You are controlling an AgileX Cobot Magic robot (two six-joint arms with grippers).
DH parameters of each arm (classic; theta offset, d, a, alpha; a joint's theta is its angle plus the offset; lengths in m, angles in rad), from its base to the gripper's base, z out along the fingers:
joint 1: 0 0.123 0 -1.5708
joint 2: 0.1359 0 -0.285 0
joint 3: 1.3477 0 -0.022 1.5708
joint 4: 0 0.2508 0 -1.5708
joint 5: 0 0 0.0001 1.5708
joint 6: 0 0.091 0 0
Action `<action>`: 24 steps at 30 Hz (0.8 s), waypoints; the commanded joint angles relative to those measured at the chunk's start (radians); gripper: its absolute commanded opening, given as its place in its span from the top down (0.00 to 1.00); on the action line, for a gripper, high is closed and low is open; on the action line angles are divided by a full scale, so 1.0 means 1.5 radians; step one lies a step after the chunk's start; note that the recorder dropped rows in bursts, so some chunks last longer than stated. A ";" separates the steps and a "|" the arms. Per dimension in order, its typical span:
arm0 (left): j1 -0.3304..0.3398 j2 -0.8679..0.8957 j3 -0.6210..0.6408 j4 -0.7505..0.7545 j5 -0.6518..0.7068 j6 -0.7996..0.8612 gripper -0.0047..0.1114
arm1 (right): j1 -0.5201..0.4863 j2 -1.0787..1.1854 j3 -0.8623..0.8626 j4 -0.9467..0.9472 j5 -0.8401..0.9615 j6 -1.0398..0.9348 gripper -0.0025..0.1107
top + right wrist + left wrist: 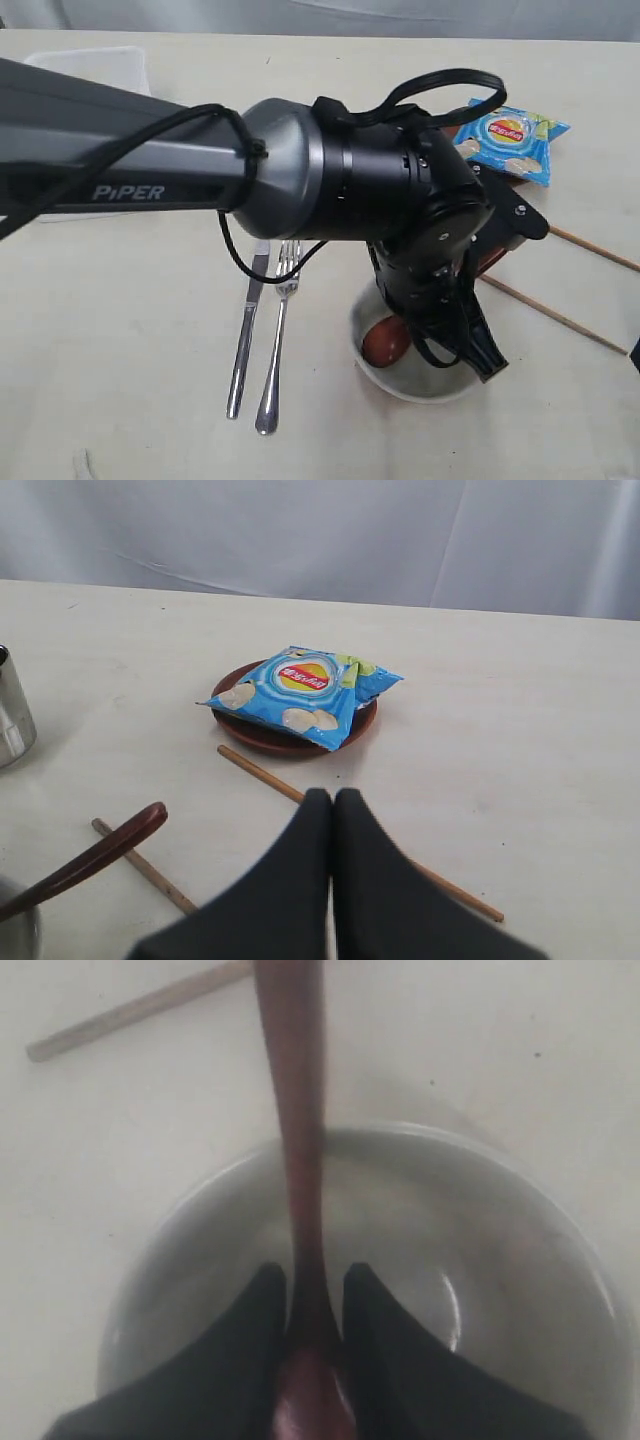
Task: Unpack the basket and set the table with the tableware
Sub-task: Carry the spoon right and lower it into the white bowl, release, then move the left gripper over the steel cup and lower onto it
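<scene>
We are seeing the left gripper (312, 1282) reaching down into the off-white round bowl (420, 388). Its two black fingers (240, 1360) are slightly open on either side of the neck of the reddish-brown wooden spoon (300, 1160), so it is letting go of the spoon. The spoon's head is sitting inside the bowl and its handle is sticking up and out over the rim.

The bowl is standing on the pale cream counter (120, 350), just right of the silver knife (245, 325) and silver fork (280, 330). Those two are lying side by side, roughly parallel, close but apart.

The right gripper (332, 800) is pointing across the counter with its black fingers clenched tight together. Beyond it the dark brown round plate (285, 738) is sitting on the counter, with the blue chip bag (300, 690) lying on top and covering most of it.

The two long brown chopsticks (555, 312) are lying flat on the counter between plate and bowl, apart from each other and roughly parallel.

The steel cup (12, 715) is standing upright at the edge of the right wrist view, well apart from the plate.

The white plastic basket (95, 62) is sitting at the far left of the counter, partly hidden behind the grey and black left arm (200, 170). We cannot tell what is inside it.
</scene>
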 commanded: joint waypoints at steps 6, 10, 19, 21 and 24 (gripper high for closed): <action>-0.004 -0.013 -0.001 0.003 0.013 0.008 0.63 | 0.001 -0.003 0.002 -0.005 -0.002 0.001 0.98; -0.004 -0.046 -0.001 0.015 0.012 0.017 0.63 | 0.001 -0.003 0.002 -0.005 -0.002 0.001 0.98; 0.021 -0.123 -0.015 0.189 0.060 -0.192 0.63 | 0.001 -0.003 0.002 -0.005 -0.002 0.001 0.98; 0.059 -0.123 -0.040 0.212 0.124 -0.228 0.63 | 0.001 -0.003 0.002 -0.005 -0.002 0.001 0.98; 0.179 -0.100 -0.130 0.181 0.232 -0.227 0.63 | 0.001 -0.003 0.002 -0.005 -0.002 0.001 0.98</action>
